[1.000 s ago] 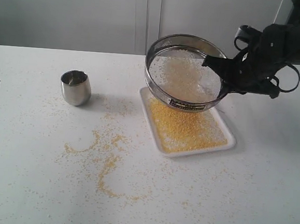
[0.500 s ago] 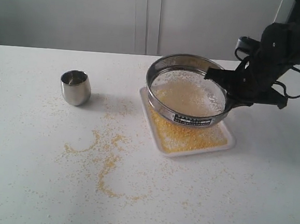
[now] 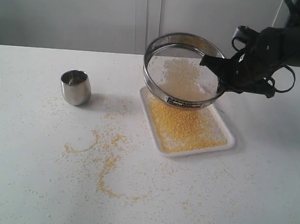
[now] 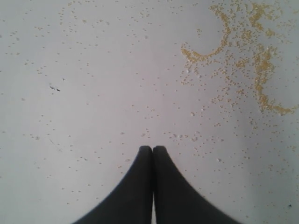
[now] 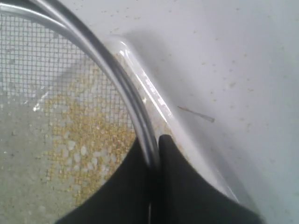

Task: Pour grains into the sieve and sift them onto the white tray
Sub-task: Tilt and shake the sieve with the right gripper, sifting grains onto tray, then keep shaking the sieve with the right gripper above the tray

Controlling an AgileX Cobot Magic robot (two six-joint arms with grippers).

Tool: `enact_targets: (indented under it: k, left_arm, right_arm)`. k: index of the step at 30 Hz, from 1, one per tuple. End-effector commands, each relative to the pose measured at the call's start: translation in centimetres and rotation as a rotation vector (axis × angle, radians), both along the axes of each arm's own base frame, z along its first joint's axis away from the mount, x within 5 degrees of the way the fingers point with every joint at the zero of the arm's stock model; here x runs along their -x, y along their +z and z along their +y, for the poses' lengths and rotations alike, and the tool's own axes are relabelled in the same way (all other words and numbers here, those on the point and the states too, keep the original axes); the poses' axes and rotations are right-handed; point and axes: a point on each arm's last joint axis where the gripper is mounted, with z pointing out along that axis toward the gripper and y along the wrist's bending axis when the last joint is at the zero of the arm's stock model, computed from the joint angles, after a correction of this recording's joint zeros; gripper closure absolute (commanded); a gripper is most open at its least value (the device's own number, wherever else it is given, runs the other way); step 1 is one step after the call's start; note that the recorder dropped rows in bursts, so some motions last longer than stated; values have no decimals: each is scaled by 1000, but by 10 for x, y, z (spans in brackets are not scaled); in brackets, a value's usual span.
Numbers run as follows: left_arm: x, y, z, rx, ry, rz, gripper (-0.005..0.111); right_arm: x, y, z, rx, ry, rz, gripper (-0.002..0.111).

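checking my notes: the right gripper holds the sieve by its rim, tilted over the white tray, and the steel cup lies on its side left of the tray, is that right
The steel cup stands upright, not on its side; the exterior view shows it. The rest holds: right gripper on the sieve rim, sieve tilted over the white tray.

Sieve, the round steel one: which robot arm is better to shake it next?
Right. The right hand pinches the round steel sieve's rim, tilted above the flat white tray. The left hand is shut and empty over the table.
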Motion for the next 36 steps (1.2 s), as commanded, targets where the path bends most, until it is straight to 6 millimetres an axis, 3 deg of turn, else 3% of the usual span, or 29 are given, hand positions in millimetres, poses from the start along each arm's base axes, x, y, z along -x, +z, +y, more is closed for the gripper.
enact_targets:
  k: [1,5,6,11,13,16,19,23,25,29,31,34,36]
  left_arm:
    - [3,0,1,-1,2,6,107]
    - [3,0,1,-1,2,6,107]
    - [3,0,1,-1,2,6,107]
    - [3,0,1,-1,2,6,107]
    - [3,0,1,-1,2,6,107]
    - [3,0,1,-1,2,6,107]
    - [3,0,1,-1,2,6,107]
    - [3,0,1,-1,2,6,107]
    - [3,0,1,-1,2,6,107]
    - [3,0,1,-1,2,6,107]
    - [3,0,1,-1,2,6,107]
    - [3,0,1,-1,2,6,107]
    - [3,0,1,-1,2,6,107]
  right_arm:
    - [21,15,-6,138,118,187,108]
    - [-6,23,0,51,63,-104,108]
    - [-9,23,1,32,45,-102,108]
    - [16,21,-7,198,166,240,108]
    - [13,23,-7,191,138,201,108]
    - [-10,25,-1,127,109,-29,108]
    - [-11,18,-3,67,1,122,108]
    - [7,19,-10,216,123,326,108]
    - [6,21,-10,212,114,309,108]
    - [-17,15,4,99,81,97,108]
    - [-13,12,7,55,78,173,108]
    - [7,6,4,124,147,365,108]
    - [5,3,5,136,155,318,108]
